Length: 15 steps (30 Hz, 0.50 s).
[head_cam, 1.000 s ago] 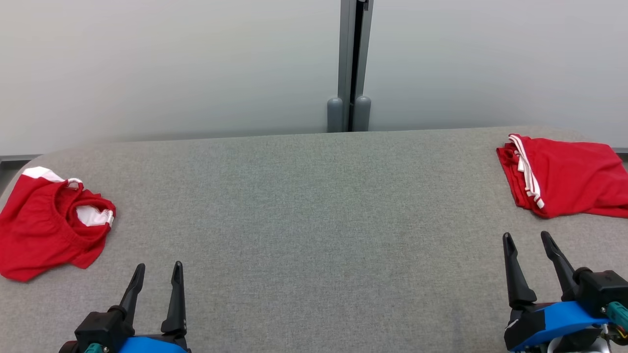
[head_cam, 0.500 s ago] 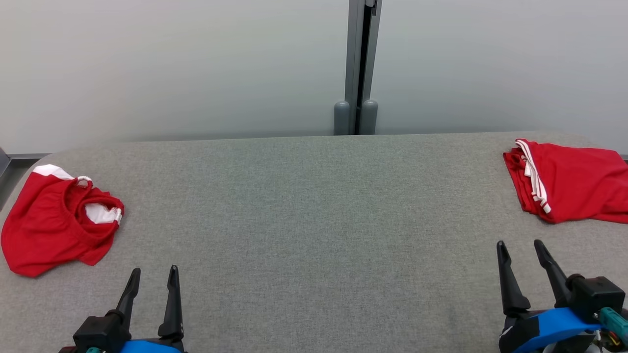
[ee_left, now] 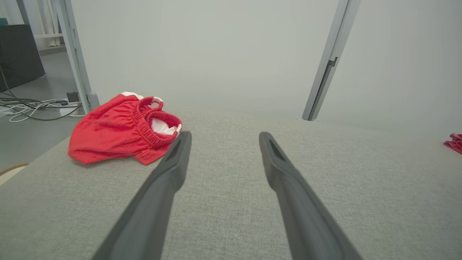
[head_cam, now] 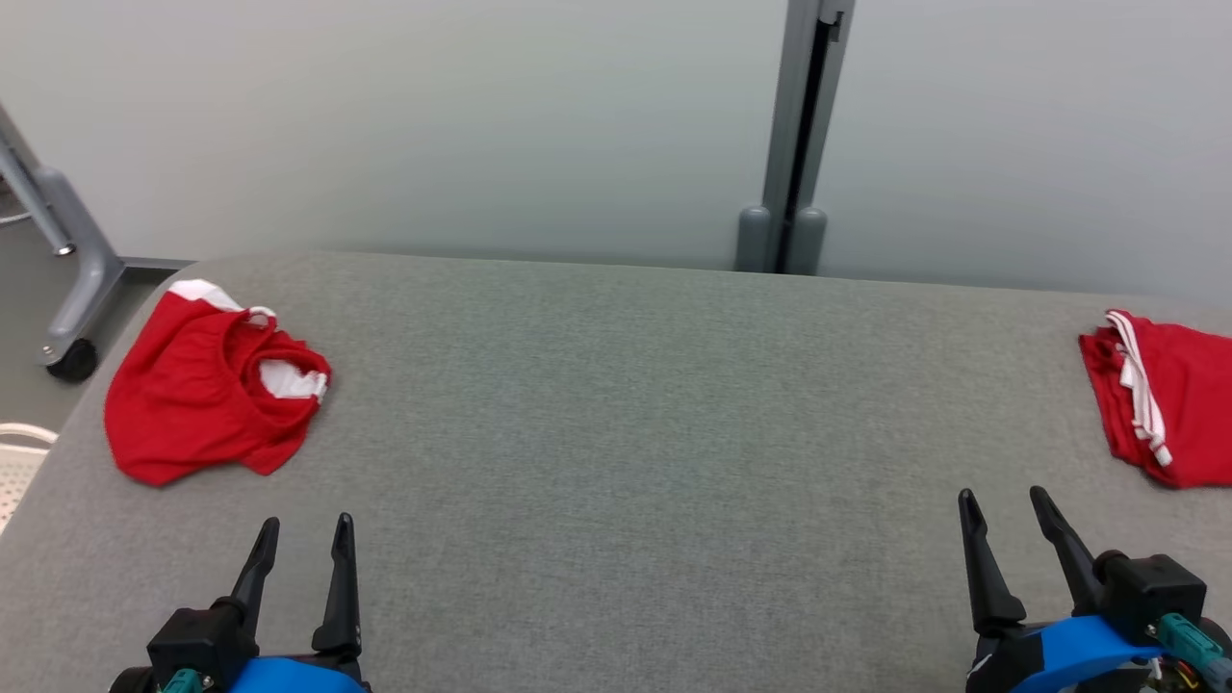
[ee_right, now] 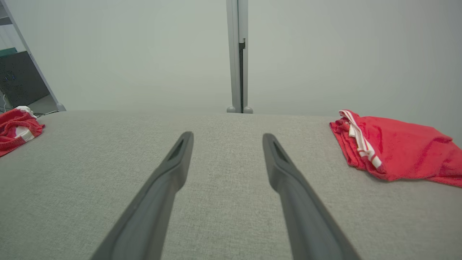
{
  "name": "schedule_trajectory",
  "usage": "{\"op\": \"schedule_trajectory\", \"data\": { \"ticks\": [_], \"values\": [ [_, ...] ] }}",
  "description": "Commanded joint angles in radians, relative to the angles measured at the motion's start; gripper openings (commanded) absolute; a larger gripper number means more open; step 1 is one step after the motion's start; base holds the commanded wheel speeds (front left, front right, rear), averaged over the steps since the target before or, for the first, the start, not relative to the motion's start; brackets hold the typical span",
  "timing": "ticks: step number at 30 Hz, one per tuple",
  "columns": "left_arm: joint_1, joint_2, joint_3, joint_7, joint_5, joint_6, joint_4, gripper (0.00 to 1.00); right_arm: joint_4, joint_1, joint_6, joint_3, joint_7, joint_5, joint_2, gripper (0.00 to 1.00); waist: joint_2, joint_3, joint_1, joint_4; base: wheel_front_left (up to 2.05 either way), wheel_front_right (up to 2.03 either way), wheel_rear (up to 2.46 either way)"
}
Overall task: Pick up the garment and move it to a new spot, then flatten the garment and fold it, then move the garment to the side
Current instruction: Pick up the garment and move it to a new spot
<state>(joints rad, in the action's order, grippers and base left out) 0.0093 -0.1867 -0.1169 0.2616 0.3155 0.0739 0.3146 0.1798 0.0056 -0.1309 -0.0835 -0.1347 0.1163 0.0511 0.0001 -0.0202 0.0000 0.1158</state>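
**Head view, with wrist views.** Grey cloth-covered table (head_cam: 616, 404); all places are given from the upright grey post (head_cam: 794, 144) behind its far edge.

- **Far left of the post,** by the table's rounded left corner: crumpled red garment (head_cam: 192, 404) (ee_left: 115, 130) (ee_right: 14, 126). Its gathered elastic waistband gapes open, and white panels show inside it and at its far tip.
- **Left of the post,** at the near edge: left gripper (head_cam: 306, 523) (ee_left: 224, 135), fingers spread, apart from the garment.
- **In front of the post:** a broad stretch of bare cloth.
- **Right of the post,** at the near edge: right gripper (head_cam: 1002, 495) (ee_right: 227, 135), fingers spread.
- **Far right of the post:** folded red garment (head_cam: 1184, 404) (ee_right: 404, 151) with white stripes, lying near the table's right edge.
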Motion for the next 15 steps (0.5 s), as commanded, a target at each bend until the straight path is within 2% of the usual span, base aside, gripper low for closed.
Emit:
{"op": "schedule_trajectory", "data": {
  "ticks": [1,15],
  "values": [
    [-0.016,-0.006,-0.003,0.004,-0.005,-0.003,-0.002,1.0,0.005,0.012,0.0,0.005,-0.002,0.01,-0.001,1.0,-0.0001,0.012,0.0,0.034,0.0,0.0,0.0],
    [0.001,-0.021,0.0,0.002,0.013,-0.012,-0.017,1.0,0.041,-0.001,0.0,0.048,0.0,0.025,0.0,1.0,-0.0001,0.027,0.0,0.245,0.0,0.0,0.0]
  ]
}}
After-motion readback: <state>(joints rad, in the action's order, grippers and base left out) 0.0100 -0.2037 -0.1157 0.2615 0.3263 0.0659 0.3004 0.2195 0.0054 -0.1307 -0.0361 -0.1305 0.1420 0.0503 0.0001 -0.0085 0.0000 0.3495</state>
